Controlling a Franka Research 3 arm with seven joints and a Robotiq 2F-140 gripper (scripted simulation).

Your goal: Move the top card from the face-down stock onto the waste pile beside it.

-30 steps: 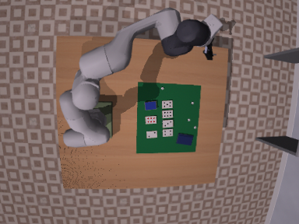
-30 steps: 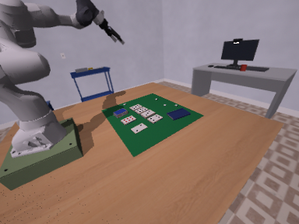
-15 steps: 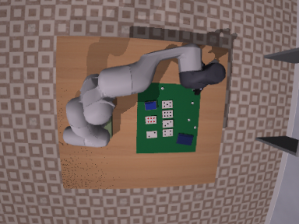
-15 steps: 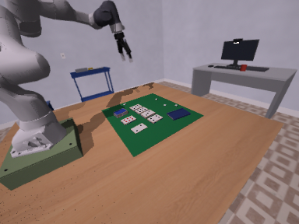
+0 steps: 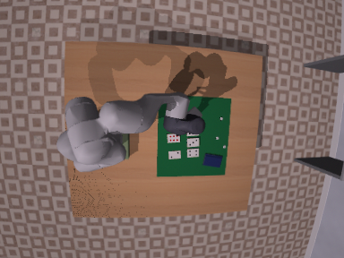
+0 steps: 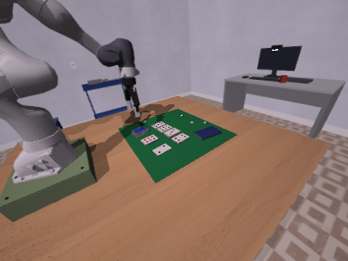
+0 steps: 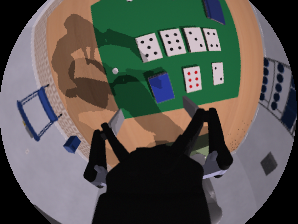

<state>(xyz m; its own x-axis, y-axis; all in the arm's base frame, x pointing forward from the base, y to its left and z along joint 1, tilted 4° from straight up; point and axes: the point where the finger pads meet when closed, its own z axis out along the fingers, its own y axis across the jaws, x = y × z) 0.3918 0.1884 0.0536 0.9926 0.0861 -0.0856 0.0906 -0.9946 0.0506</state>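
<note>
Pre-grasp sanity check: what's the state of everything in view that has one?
gripper: open, empty, above the green mat.
stock: face-down, flat, nothing touching it.
waste pile: face-up, beside the stock, apart from it.
other face-up cards: flat, separate.
monitor: screen dark.

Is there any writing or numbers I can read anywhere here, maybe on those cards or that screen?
None can be read.
Face-up cards: red and black pips show, but corner indices are too blurred.
Blue card backs: no text visible.
Monitor: dark, nothing legible.
Gripper: no label visible.
</note>
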